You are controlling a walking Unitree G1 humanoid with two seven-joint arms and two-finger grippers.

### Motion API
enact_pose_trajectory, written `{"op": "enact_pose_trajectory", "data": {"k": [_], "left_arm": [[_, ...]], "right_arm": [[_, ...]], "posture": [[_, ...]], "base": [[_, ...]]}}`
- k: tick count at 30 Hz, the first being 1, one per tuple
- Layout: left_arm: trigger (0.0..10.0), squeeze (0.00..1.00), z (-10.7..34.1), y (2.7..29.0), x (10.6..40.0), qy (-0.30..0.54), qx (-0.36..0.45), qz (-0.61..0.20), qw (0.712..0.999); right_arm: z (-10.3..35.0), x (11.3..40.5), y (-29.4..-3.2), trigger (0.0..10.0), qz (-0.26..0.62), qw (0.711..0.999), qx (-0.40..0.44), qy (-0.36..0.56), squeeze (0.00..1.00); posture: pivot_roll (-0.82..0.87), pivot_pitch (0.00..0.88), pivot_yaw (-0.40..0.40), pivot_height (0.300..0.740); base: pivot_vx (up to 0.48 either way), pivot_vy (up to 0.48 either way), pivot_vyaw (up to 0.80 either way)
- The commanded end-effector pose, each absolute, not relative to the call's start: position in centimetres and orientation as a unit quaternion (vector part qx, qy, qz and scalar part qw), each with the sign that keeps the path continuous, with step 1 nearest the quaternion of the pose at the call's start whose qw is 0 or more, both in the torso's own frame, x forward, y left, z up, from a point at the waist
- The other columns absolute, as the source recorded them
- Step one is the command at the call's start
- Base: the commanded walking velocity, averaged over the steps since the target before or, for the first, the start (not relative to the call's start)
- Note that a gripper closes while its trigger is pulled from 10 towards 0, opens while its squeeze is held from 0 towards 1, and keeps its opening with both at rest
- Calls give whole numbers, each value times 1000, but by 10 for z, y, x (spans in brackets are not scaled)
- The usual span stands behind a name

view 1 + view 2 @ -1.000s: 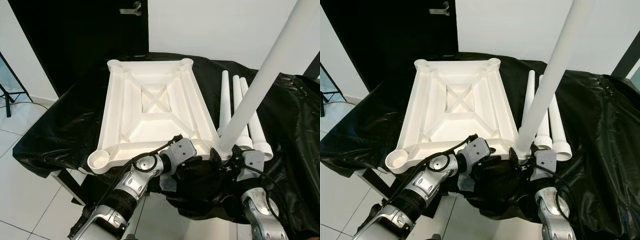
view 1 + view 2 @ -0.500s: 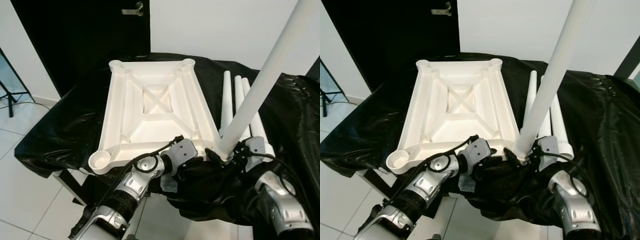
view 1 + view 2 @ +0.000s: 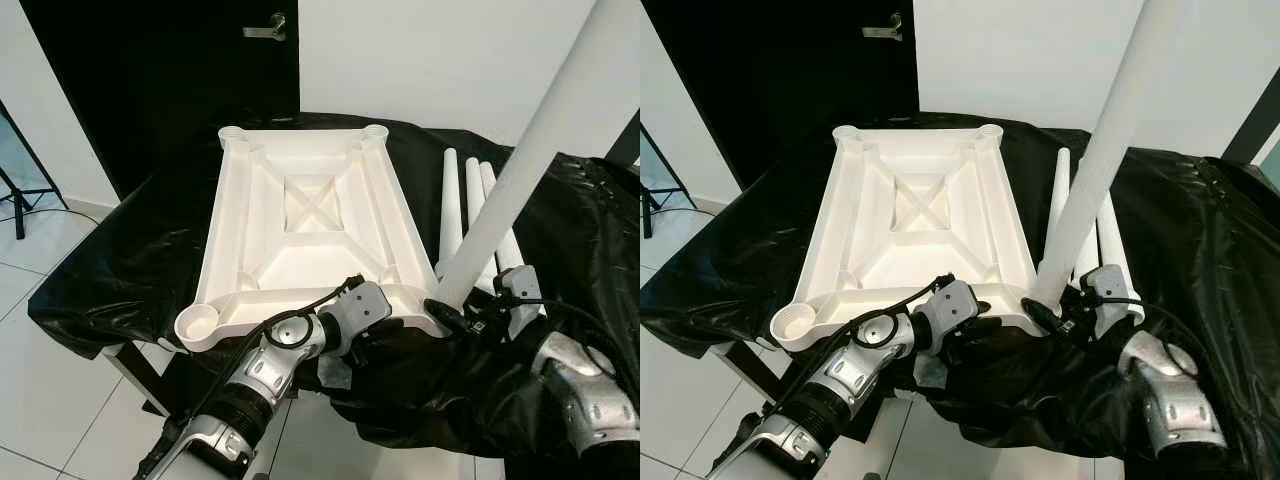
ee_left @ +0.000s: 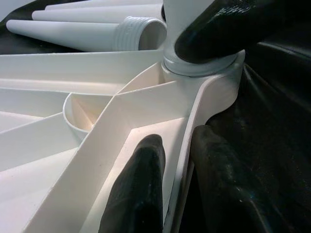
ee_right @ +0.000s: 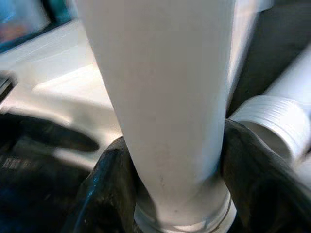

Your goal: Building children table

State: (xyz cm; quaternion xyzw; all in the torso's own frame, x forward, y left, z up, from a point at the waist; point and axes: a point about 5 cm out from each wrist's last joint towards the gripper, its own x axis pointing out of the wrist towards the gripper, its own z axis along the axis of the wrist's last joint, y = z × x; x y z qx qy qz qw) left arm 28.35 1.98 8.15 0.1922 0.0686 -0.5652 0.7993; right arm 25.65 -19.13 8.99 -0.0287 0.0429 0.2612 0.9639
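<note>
At the near right corner of the top point(image 3: 300, 240), our right gripper point(image 5: 170, 184) squeezes the leg point(image 3: 520, 170) in its hole, and our left gripper point(image 4: 187, 170) pinches the rim. We should twist straight, holding the top steady.

- Left arm point(image 3: 262, 368): silver metal segments, round joint housing, ribbed black collar; looped black cable
- Right arm point(image 3: 583, 389): silver casing, black cabling
- Gripper fingers point(image 4: 137, 191): long, glossy black, rounded

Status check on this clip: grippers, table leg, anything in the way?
Left gripper pinches the tabletop rim at the near edge. Right gripper shut on the upright leg, seated in the near right corner socket. Three spare legs beside, not blocking.
</note>
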Motion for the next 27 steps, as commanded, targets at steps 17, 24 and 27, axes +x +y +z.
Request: {"op": "enact_pose_trajectory", "data": {"k": [17,24,27], "left_arm": [[10000,0,53,23,272,137,196,-573,784],[10000,694,52,22,269,146,173,-579,783],[10000,725,53,23,270,144,170,-577,786]], "right_arm": [[82,249,-171,10000,85,996,-12,1,0],[88,250,-173,10000,104,994,-31,-15,1000],[87,248,-173,10000,119,992,-34,-8,0]], "posture": [[251,0,-53,740],[248,0,-55,740],[248,0,-53,740]], "base": [[0,0,0],[0,0,0],[0,0,0]]}}
